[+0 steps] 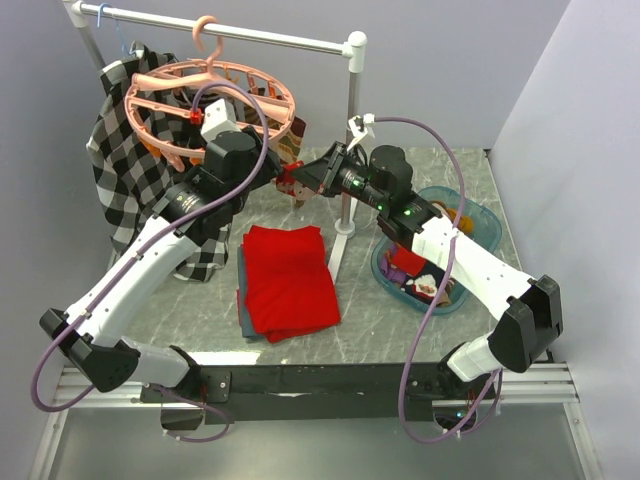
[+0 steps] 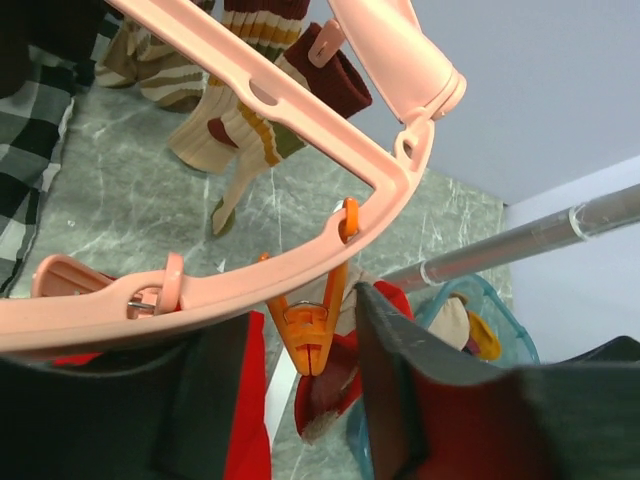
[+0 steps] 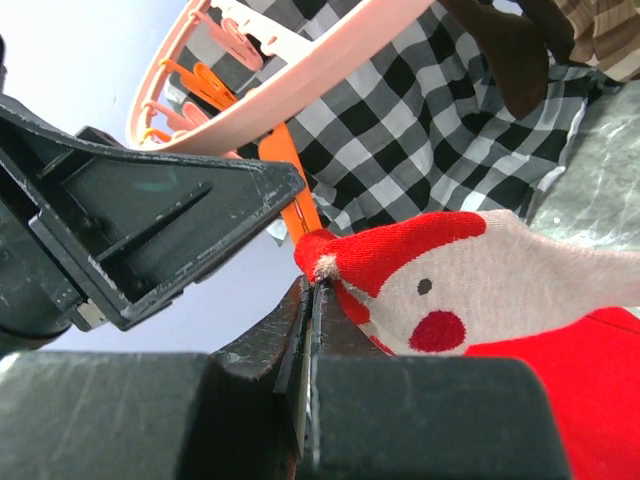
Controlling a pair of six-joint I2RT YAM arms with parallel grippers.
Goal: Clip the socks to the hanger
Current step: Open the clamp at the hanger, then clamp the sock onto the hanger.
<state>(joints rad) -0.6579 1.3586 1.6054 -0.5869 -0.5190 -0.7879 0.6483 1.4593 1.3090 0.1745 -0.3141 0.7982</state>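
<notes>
The salmon-pink hanger (image 1: 210, 100) hangs by its hook from the rail, with brown and cream striped socks (image 2: 240, 120) clipped to it. My left gripper (image 2: 300, 390) is open under the ring, its fingers (image 2: 400, 380) standing either side of an orange clip (image 2: 312, 335) without touching it. My right gripper (image 3: 312, 295) is shut on the edge of a red and cream sock (image 3: 470, 270) and holds it just below that clip (image 3: 295, 200). From above, the right gripper (image 1: 308, 180) and its sock (image 1: 293, 178) meet the left gripper (image 1: 272, 162) beside the hanger.
A white rail stand (image 1: 350, 150) carries the hanger and a black-and-white checked shirt (image 1: 125, 160). A folded red cloth (image 1: 290, 280) lies mid-table. A teal basket (image 1: 480, 225) with more socks sits at the right, under my right arm.
</notes>
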